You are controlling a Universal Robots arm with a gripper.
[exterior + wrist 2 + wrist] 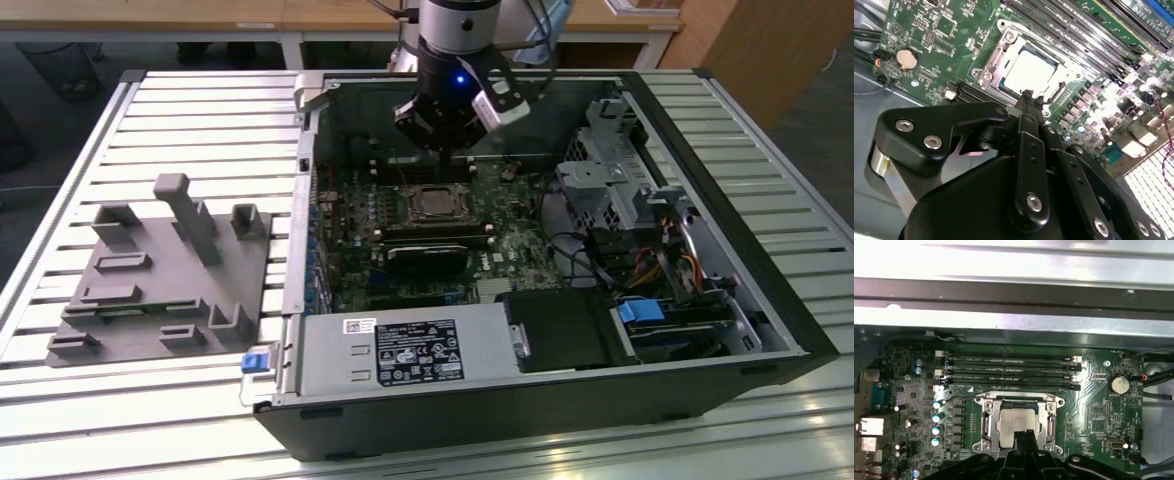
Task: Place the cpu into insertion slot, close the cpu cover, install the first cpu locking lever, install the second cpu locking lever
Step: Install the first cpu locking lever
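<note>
Both wrist views: pale silvery square cpu (1030, 70) flat, face up in black square insertion slot (1043, 54), silvery metal frame cover (991, 62) round it; jaws closed, empty, at its edge. Exterior view adds grey slatted desk (160, 110) w/ black pc case (534, 410).

slatted metal table (200, 100), open computer case (534, 410), grey fixture block (147, 290)
</note>
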